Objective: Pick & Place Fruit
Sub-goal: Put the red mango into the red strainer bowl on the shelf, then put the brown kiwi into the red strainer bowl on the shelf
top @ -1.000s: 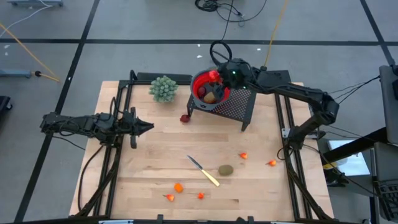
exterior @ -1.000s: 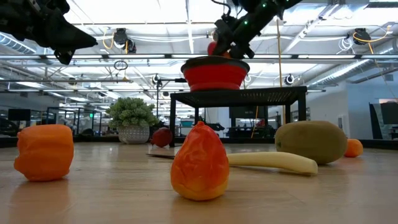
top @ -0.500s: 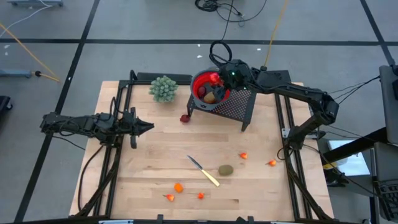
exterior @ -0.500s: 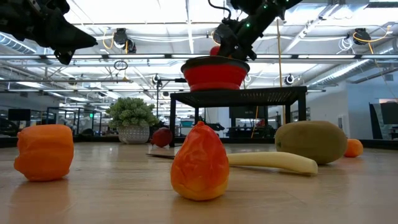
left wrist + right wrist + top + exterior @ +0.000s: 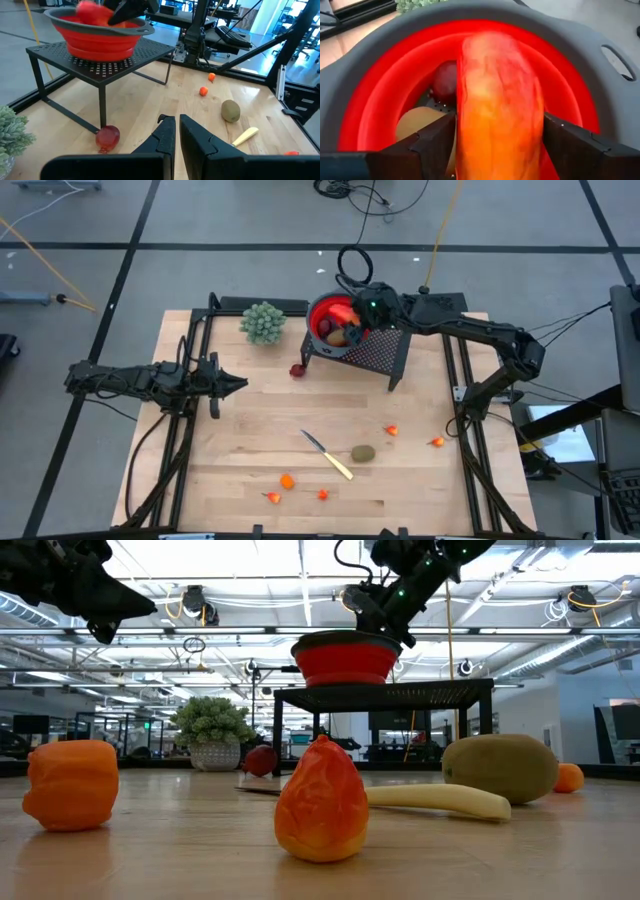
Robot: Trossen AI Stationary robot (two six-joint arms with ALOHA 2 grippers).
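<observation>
Right tool (image 5: 497, 132) over the red bowl (image 5: 322, 313) on the black mesh stand (image 5: 385, 355), far centre of the bench (image 5: 250, 470). Right wrist view: fingers spread wide either side of the long orange-red fruit (image 5: 497, 105); fingers flank it, contact on either side not clear. Whether it is gripped or loose: cannot tell. Same view shows the bowl's inside: a dark red round fruit (image 5: 446, 80) and a brown kiwi-like piece (image 5: 422, 125) at the bottom. High view shows them too, in a crowded bowl under the tool.

Low view: bowl wall (image 5: 345, 660) seen side-on, contents hidden.

On the bench: a dark red fruit (image 5: 297, 370) just left of the stand; kiwi (image 5: 363, 452) near centre, beside the pale-handled knife (image 5: 328, 455); small orange pieces (image 5: 287, 481) along the near edge and two more right of centre (image 5: 392, 430).

Left tool (image 5: 238, 384) at the left side, above the bench, fingers pressed together, holding nothing. Green plant (image 5: 263, 322) far left of the bowl.
</observation>
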